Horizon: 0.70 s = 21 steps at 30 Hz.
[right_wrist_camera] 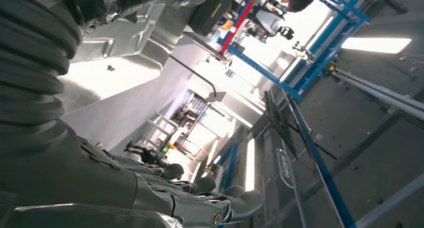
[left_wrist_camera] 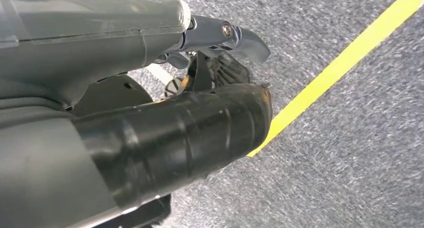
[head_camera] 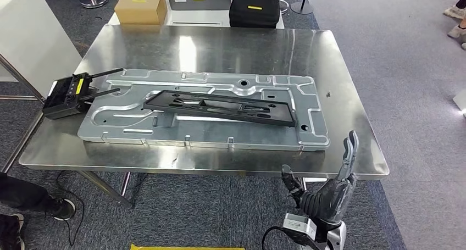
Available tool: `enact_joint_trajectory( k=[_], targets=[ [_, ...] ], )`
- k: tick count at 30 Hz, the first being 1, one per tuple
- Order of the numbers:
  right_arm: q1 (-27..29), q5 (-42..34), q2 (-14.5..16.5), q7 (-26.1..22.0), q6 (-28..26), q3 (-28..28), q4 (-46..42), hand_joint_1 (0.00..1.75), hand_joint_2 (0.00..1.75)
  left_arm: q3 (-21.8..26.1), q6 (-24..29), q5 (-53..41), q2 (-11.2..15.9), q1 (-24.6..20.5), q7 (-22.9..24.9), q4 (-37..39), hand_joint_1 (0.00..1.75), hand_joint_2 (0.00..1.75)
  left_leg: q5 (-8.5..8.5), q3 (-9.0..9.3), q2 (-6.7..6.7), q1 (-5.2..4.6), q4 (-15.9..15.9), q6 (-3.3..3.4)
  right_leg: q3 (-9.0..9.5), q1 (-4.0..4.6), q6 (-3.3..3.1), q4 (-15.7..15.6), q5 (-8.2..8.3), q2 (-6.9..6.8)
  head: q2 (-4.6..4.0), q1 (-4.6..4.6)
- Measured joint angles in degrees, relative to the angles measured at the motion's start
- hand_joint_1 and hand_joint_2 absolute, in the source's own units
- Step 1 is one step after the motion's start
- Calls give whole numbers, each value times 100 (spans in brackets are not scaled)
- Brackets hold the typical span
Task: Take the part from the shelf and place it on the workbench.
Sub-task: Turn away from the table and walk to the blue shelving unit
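Head view. You see the workbench [head_camera: 340,68], a steel-topped table, with a large pressed silver panel [head_camera: 137,118] lying flat across its near half. The black part [head_camera: 220,107], a long flat frame with cut-outs, rests on top of that panel, running from about 9 o'clock toward 4 o'clock of the panel's centre. A black remote controller [head_camera: 66,96] sits at the bench's 9 o'clock edge, its antennas touching the panel. Beyond the bench, at 12 o'clock, stand a cardboard box [head_camera: 140,7] and a black case [head_camera: 254,9]. The right hand [head_camera: 329,192] is raised at 5 o'clock, just off the bench's near edge; its fingers are spread and upright, and it holds nothing. It is apart from the part.

Left wrist view. The left hand [left_wrist_camera: 220,37] hangs over grey carpet crossed by a yellow floor line [left_wrist_camera: 350,52]. Nothing is seen in it, but how far its fingers are parted you cannot tell from this angle.

Right wrist view. The fingers [right_wrist_camera: 200,185] of the right hand are extended and empty. The panel's edge and the bench top lie behind them, with blue racking [right_wrist_camera: 310,77] further off.

Step in hand: judge placement as done, since the part already lies on the bench and the hand is free of it. The next move calls only for drawing the right arm clear without touching the bench edge.
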Motion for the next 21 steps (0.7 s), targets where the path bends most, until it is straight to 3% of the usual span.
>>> enact_joint_trajectory(
  k=[2,3,4,7,9,12,14,16,18,19,20,21],
  targets=[
    [34,-5,0,0,0,-43,1,0,175,0,2,0,2,7,0,0,0,0,28,-63,10,-14,16,21,-266,-1,25,700,-338,0,0,-1],
    [50,-7,0,0,0,-60,1,0,175,0,3,0,3,12,0,0,0,0,37,-87,12,-22,26,22,-291,-1,23,833,-359,0,0,-1],
    [62,-8,0,0,0,-72,1,0,175,0,4,0,4,16,0,0,0,0,43,-102,11,-29,36,20,-199,1,11,735,-269,0,0,-1],
    [66,-9,1,-1,0,-86,-6,0,175,0,4,0,1,15,-1,0,0,0,56,-111,5,-54,56,-7,452,38,-93,-398,187,5,0,-1],
    [67,-10,2,-2,0,-91,-21,0,175,1,3,0,-3,13,0,0,0,0,78,-128,6,-62,59,-62,629,78,-152,-784,270,9,0,-2],
    [76,-7,8,-2,0,-119,-36,0,175,1,5,0,-2,10,2,0,0,0,96,-141,5,-60,50,-162,608,72,-217,-842,330,8,0,-3],
    [83,0,27,-2,0,-143,-39,0,175,2,15,0,3,11,2,0,0,0,-105,-238,-8,-57,278,-213,596,35,-289,-904,398,-7,0,-9],
    [111,7,45,-2,0,-176,-39,0,175,2,26,0,10,16,3,0,0,0,-528,-517,-17,-40,951,-247,549,34,-333,-914,442,-21,0,-14],
    [158,23,50,-2,0,-218,-34,0,175,2,31,0,15,31,7,0,0,0,-795,-755,-16,-29,1591,-280,491,42,-337,-898,470,-28,0,-14],
    [180,40,51,-2,0,-238,-32,0,175,2,32,0,18,40,8,1,0,0,-765,-736,-15,-24,1625,-289,468,41,-333,-883,480,-29,0,-14],
    [197,65,53,-2,0,-261,-28,0,175,2,33,0,19,46,9,1,0,0,-629,-600,-14,-19,1424,-292,447,38,-327,-860,486,-29,0,-14],
    [208,95,58,-2,0,-286,-23,0,175,2,33,0,21,47,8,2,0,0,-434,-371,-12,-12,1026,-289,428,34,-318,-831,486,-27,0,-14]
  ],
)
